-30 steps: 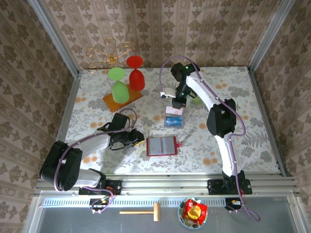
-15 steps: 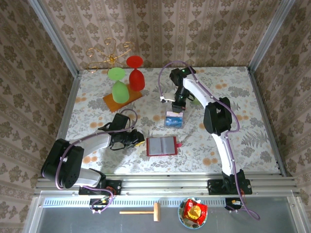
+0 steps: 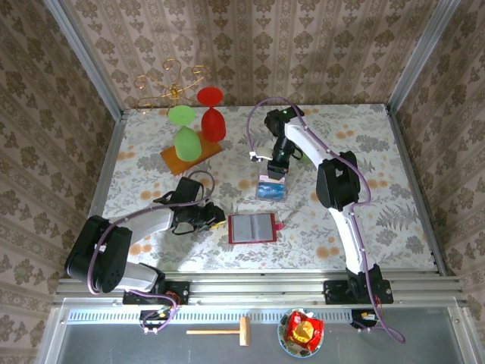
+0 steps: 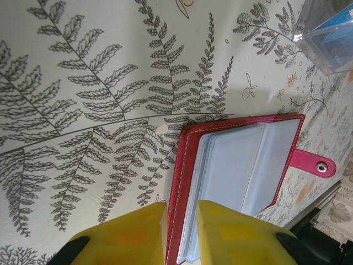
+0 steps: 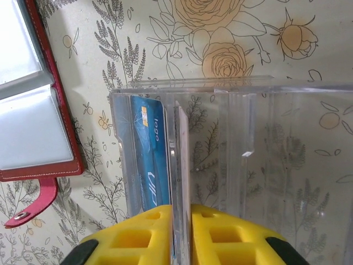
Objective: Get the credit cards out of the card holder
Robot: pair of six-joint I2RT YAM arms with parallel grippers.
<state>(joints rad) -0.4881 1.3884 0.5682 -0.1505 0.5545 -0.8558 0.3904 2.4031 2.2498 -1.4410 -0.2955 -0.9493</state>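
Note:
The red card holder [image 3: 252, 227] lies open on the table, its greyish clear pockets [image 4: 242, 160] facing up and its red tab [image 4: 311, 163] on the right. My left gripper [image 4: 182, 205] is part open beside the holder's left cover edge. A blue credit card [image 5: 151, 160] stands in a clear slotted rack [image 5: 248, 165]. In the slot beside it stands a pale pinkish card [image 5: 182, 160]. My right gripper [image 5: 181, 208] straddles that card's near edge from above [image 3: 273, 173], jaws parted by a narrow gap wider than the card.
An orange board [image 3: 191, 157] at the back left carries a green glass [image 3: 186, 140] and a red glass [image 3: 212, 121], with a gold wire stand [image 3: 170, 83] behind. The right arm arches over the table's middle right. Metal-framed walls enclose the table.
My right gripper has come down toward the near side, lowering the pale card into the clear rack next to the blue card, and its jaws have eased apart. The left arm has stayed still.

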